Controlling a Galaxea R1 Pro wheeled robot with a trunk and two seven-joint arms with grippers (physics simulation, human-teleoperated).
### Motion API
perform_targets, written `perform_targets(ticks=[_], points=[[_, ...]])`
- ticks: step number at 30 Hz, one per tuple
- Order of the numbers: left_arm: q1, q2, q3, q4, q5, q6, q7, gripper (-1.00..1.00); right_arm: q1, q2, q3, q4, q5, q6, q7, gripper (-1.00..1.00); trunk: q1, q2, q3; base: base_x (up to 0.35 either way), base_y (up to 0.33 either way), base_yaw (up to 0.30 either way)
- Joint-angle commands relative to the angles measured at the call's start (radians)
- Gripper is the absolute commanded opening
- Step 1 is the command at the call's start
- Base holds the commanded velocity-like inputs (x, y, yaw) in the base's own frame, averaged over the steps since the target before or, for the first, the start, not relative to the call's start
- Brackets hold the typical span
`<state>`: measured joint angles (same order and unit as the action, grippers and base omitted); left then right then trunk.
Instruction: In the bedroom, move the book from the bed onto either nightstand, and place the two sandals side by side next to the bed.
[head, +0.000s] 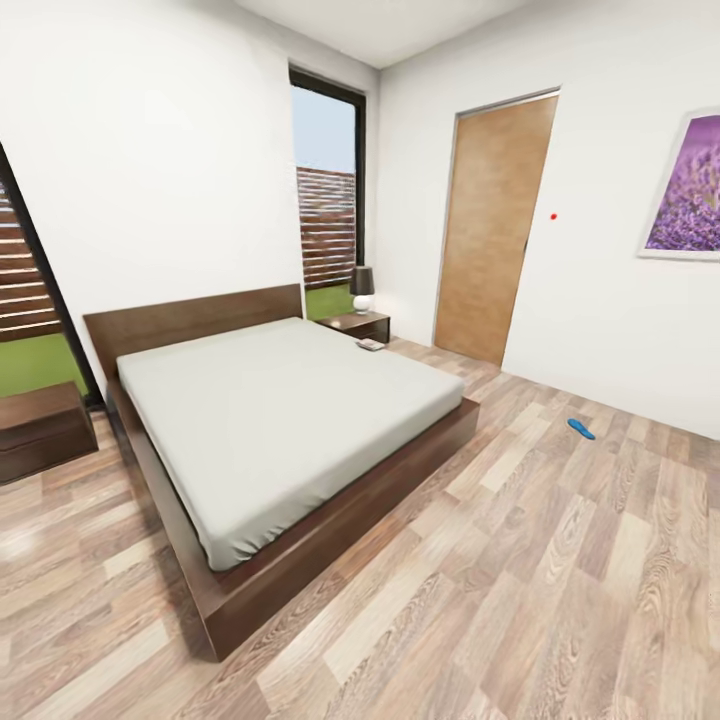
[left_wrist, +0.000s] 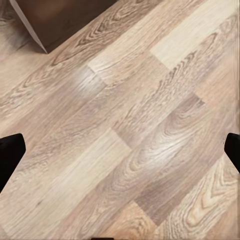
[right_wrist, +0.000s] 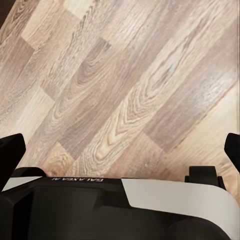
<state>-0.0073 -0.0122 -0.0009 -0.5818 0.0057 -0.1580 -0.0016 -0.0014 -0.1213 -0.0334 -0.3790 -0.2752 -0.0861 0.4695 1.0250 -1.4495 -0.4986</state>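
Note:
The bed (head: 290, 420), with its pale grey mattress and dark wood frame, fills the middle left of the head view. A small flat thing that looks like the book (head: 370, 344) lies at the mattress's far right corner; its cover is too small to read. Just beyond it stands a nightstand (head: 372, 325), and another nightstand (head: 40, 430) is at the bed's left. One blue sandal (head: 581, 428) lies on the plank floor right of the bed; the other sandal is out of view. My left gripper (left_wrist: 120, 152) and right gripper (right_wrist: 120, 150) both hang open and empty over bare floor.
A dark lamp (head: 362, 288) stands on the far nightstand. A wooden door (head: 495, 230) and a framed purple picture (head: 690, 190) are on the right wall. A corner of the bed frame (left_wrist: 55, 20) shows in the left wrist view, the robot's base (right_wrist: 120, 210) in the right wrist view.

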Motion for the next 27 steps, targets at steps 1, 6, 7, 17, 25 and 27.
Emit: perform_targets(ticks=[1,6,7,17,25,27], points=[[0.0,0.0,0.0,0.0,0.001,-0.003,0.0,1.0,0.0,0.0,-0.003,0.0,-0.004,0.0,0.006,1.0,0.0,0.0,0.0,0.0,0.0,-0.275],[0.0,-0.001,-0.002,0.002,-0.001,-0.003,0.0,1.0,0.0,0.001,-0.003,0.0,-0.004,-0.005,0.004,1.0,0.0,0.0,0.002,0.108,0.0,-0.238],[0.0,-0.001,-0.002,0.002,-0.001,-0.002,0.0,1.0,0.0,0.001,-0.002,0.001,-0.004,-0.006,0.004,1.0,0.0,0.0,0.002,0.252,0.0,-0.176],[0.0,0.0,-0.001,0.003,-0.001,-0.002,0.0,1.0,0.0,0.002,-0.002,0.002,-0.002,-0.008,0.003,1.0,0.0,0.0,0.003,0.306,0.0,-0.033],[0.0,0.0,0.0,0.003,0.0,-0.002,0.0,1.0,0.0,0.002,-0.002,0.002,-0.002,-0.008,0.004,1.0,0.0,0.0,0.003,0.305,0.0,-0.001],[0.0,0.0,0.0,0.003,0.0,-0.003,0.0,1.0,0.0,0.002,-0.002,0.002,-0.002,-0.008,0.004,1.0,0.0,0.0,0.003,0.12,0.0,-0.064]])
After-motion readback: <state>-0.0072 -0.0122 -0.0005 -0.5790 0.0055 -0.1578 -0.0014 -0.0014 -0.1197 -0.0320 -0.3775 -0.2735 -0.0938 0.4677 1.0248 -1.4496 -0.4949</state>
